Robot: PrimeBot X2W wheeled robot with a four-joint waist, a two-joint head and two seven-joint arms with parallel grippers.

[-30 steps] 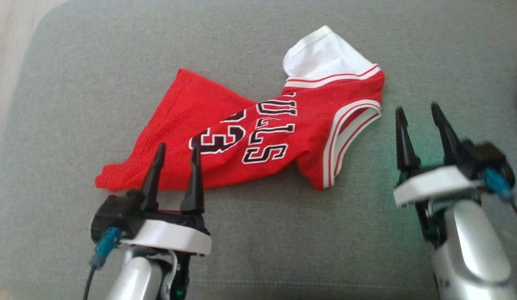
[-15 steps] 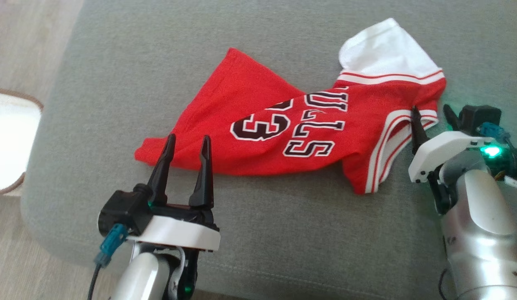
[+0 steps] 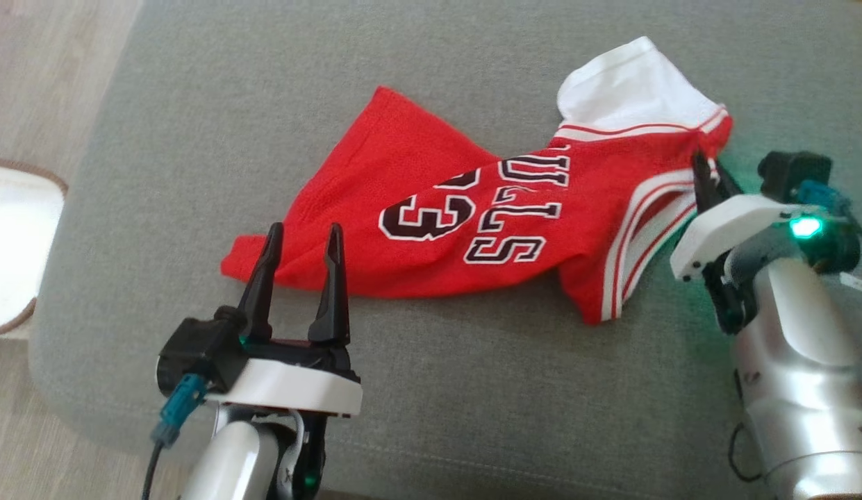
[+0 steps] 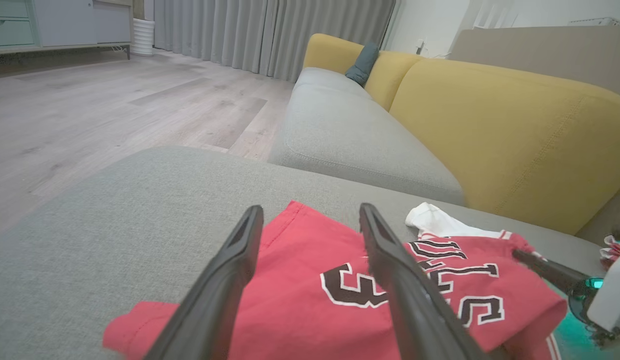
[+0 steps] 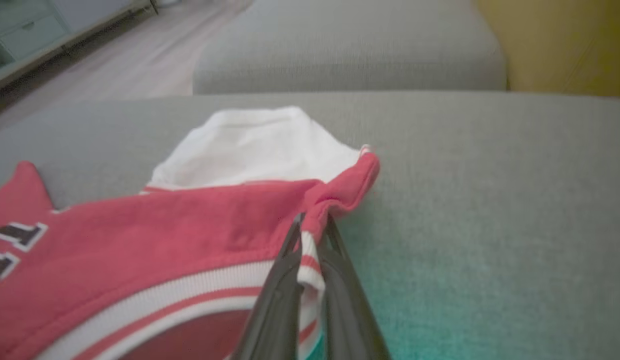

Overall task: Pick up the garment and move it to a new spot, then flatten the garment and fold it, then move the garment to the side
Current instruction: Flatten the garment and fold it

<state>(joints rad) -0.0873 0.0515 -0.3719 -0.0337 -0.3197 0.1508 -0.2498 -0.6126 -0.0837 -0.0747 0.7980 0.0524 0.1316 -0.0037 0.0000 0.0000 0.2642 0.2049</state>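
The right pincer (image 5: 313, 220) has just closed: a second ago its two dark fingers stood apart and clear of the cloth, and now they are pressed together on the striped armhole trim at the shoulder end of the garment (image 3: 437, 208), with a fold of red and white fabric caught between them. That looks like the first grasp of the pick-up, so the move to a new spot can probably start once the cloth is seen to lift with the arm (the pinch takes only an edge, so it may slip). The left pincer (image 3: 303, 229) has not changed: its fingers stand wide apart, holding nothing, poised over the lower red corner at the hem end and, as far as the head view shows, not gripping it. The garment, a red jersey with black lettering and a white inner panel turned out near the collar, lies crumpled and skewed across the middle of the grey seat cushion (image 3: 472, 417), none of it flattened or folded yet. The cushion is soft woven upholstery, so fabric should drag on it rather than slide. Beyond it the left wrist view shows a second grey seat, a yellow backrest (image 4: 514, 135) with a teal pillow (image 4: 362, 62), a pale wood floor (image 4: 90, 110) and grey curtains (image 4: 270, 30).
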